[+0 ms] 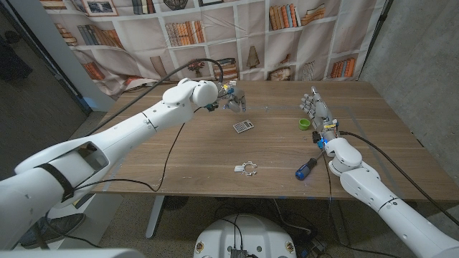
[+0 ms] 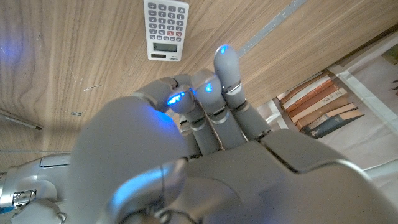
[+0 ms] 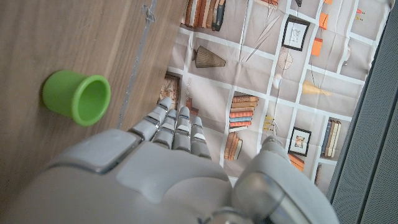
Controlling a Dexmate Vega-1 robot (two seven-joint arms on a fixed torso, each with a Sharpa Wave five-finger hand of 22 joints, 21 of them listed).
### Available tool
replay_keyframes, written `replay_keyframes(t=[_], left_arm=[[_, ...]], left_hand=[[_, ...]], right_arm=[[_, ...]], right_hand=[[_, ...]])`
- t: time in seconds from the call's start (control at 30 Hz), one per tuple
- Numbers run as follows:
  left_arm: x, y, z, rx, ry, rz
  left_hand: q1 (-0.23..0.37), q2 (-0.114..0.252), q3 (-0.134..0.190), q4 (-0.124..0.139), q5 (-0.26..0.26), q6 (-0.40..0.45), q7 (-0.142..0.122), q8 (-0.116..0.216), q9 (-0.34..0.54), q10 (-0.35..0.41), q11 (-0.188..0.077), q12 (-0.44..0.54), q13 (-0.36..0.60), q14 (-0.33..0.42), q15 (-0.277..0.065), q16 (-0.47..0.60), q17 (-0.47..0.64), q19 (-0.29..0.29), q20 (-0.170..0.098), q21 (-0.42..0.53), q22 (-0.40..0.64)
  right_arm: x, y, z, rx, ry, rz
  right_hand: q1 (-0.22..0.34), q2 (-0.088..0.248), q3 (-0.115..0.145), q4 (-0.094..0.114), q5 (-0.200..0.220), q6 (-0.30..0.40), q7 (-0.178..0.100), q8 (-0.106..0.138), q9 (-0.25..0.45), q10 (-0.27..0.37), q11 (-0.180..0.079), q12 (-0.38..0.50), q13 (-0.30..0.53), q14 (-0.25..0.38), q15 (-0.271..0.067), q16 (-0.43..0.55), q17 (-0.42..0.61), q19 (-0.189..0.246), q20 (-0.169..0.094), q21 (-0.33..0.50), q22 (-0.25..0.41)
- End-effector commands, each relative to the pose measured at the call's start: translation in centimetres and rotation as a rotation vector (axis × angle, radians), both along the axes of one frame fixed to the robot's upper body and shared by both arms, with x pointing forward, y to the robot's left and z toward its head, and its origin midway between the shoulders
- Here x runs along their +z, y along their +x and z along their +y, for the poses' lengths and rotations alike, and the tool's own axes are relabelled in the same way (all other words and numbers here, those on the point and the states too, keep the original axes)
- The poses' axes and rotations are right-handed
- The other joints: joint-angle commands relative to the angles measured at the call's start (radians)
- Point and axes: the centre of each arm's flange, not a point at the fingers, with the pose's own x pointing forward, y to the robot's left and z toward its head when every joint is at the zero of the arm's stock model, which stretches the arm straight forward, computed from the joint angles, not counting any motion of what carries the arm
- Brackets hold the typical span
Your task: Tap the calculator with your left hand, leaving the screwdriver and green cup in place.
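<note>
A printed bookshelf backdrop (image 1: 215,29) hangs behind the wooden desk (image 1: 215,154) — grey wall (image 1: 419,57) at one side.

Calculator (image 1: 243,127) lies left of cup (image 1: 305,123), screwdriver (image 1: 308,168) nearer.

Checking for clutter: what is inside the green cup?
The green cup stands upright; its visible inside looks empty, though the shadowed bottom cannot be fully seen.

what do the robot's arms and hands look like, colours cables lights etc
Both arms are glossy white, rounded shells; the left arm has a black band near its base. Black cables trail along each arm. The left hand and right hand are metallic grey. In the left wrist view, blue lights glow on the grey fingers.
</note>
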Motion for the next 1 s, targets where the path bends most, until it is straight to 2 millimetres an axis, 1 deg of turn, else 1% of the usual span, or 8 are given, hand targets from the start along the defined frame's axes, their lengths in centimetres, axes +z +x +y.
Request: replay_keyframes(t=[0.03, 0.23, 0.3, 0.4, 0.5, 0.63, 0.77, 1.0], left_arm=[[0.8, -1.3, 0.3, -0.005, -0.018, -0.051], [1.0, -1.7, 0.4, -0.017, -0.042, -0.066], [1.0, -1.8, 0.5, -0.026, -0.057, -0.071], [1.0, -1.8, 0.7, -0.043, -0.092, -0.079], [1.0, -1.9, 1.0, -0.062, -0.133, -0.085], [1.1, -2.0, 1.5, -0.088, -0.204, -0.103], [1.1, -2.0, 2.1, -0.111, -0.281, -0.12], [0.5, -2.0, 3.5, -0.176, -0.486, -0.14]], left_hand=[[-0.01, -0.005, 0.005, 0.005, -0.004, -0.001, -0.005, 0.002, 0.002, 0.003, -0.012, -0.01, -0.018, 0.002, -0.004, 0.002, 0.003, -0.004, -0.07, 0.004, -0.001], [-0.023, -0.001, -0.01, 0.012, -0.021, -0.006, -0.013, 0.001, 0.003, 0.001, -0.016, -0.03, -0.052, 0.001, -0.005, -0.014, -0.018, -0.012, -0.07, 0.001, -0.01], [-0.071, -0.005, -0.066, 0.029, -0.092, -0.026, -0.024, -0.001, 0.006, 0.01, -0.009, -0.164, -0.287, -0.008, -0.01, -0.076, -0.095, -0.037, -0.068, -0.011, -0.049], [-0.115, -0.033, -0.129, 0.035, -0.19, -0.07, -0.037, -0.002, 0.01, -0.082, 0.009, -0.249, -0.398, -0.033, -0.022, -0.236, -0.31, -0.11, -0.06, -0.033, -0.072], [-0.168, -0.028, -0.141, 0.069, -0.234, -0.093, -0.038, -0.002, 0.011, -0.178, 0.029, -0.309, -0.443, -0.099, -0.017, -0.308, -0.365, -0.197, -0.034, -0.073, -0.082], [-0.252, 0.003, -0.112, 0.131, -0.306, -0.147, -0.041, 0.004, 0.007, -0.323, 0.065, -0.449, -0.554, -0.283, 0.048, -0.507, -0.531, -0.373, 0.071, -0.183, -0.093], [-0.317, -0.004, -0.085, 0.174, -0.357, -0.175, -0.038, 0.014, 0.001, -0.474, 0.079, -0.578, -0.578, -0.473, 0.096, -0.652, -0.622, -0.501, 0.134, -0.297, -0.096], [-0.514, -0.082, -0.182, 0.292, -0.441, -0.302, -0.03, 0.008, -0.004, -0.646, 0.12, -0.746, -0.572, -0.69, 0.171, -0.768, -0.652, -0.638, 0.21, -0.462, -0.094]], right_arm=[[0.2, -0.2, 0.0, 0.008, -0.006, -0.01], [0.3, -0.2, 0.0, 0.007, -0.006, -0.011], [0.2, -0.2, 0.0, 0.008, -0.003, -0.011], [0.2, -0.2, 0.0, 0.007, -0.005, -0.014], [0.2, -0.3, 0.0, 0.006, 0.001, -0.015], [0.2, -0.4, -0.1, 0.003, -0.004, -0.021], [0.3, -0.4, -0.1, 0.001, -0.003, -0.021], [0.4, -0.4, -0.1, 0.003, 0.0, -0.025]], right_hand=[[0.0, 0.005, 0.002, -0.004, -0.003, 0.005, 0.0, -0.001, 0.004, 0.008, 0.0, -0.004, 0.003, 0.001, 0.005, -0.002, 0.002, 0.005, -0.019, -0.001, 0.002], [0.0, 0.005, 0.001, -0.005, -0.003, 0.005, 0.0, -0.001, 0.004, 0.011, 0.002, -0.003, 0.003, 0.002, 0.004, -0.002, 0.002, 0.006, -0.019, -0.002, 0.002], [0.0, 0.005, 0.001, -0.005, -0.003, 0.005, -0.001, -0.001, 0.004, 0.011, 0.002, -0.003, 0.003, 0.002, 0.005, -0.002, 0.002, 0.006, -0.019, -0.002, 0.002], [0.0, 0.006, 0.001, -0.005, -0.003, 0.005, -0.001, -0.001, 0.004, 0.011, 0.002, -0.003, 0.003, 0.001, 0.005, -0.002, 0.002, 0.006, -0.019, -0.002, 0.002], [0.0, 0.006, 0.001, -0.006, -0.003, 0.006, 0.0, -0.001, 0.004, 0.01, 0.001, -0.003, 0.003, 0.002, 0.004, -0.002, 0.002, 0.006, -0.019, -0.003, 0.002], [0.0, 0.006, 0.001, -0.006, -0.003, 0.006, -0.001, -0.001, 0.004, 0.009, 0.001, -0.004, 0.003, 0.002, 0.004, -0.002, 0.002, 0.006, -0.018, -0.003, 0.002], [0.0, 0.006, 0.001, -0.006, -0.003, 0.006, -0.001, -0.001, 0.004, 0.01, 0.0, -0.004, 0.003, 0.002, 0.004, -0.002, 0.002, 0.008, -0.019, -0.004, 0.002], [0.0, 0.006, 0.001, -0.007, -0.003, 0.007, -0.002, -0.001, 0.004, 0.013, 0.001, -0.003, 0.003, 0.004, 0.002, -0.002, 0.002, 0.008, -0.019, -0.005, 0.002]])
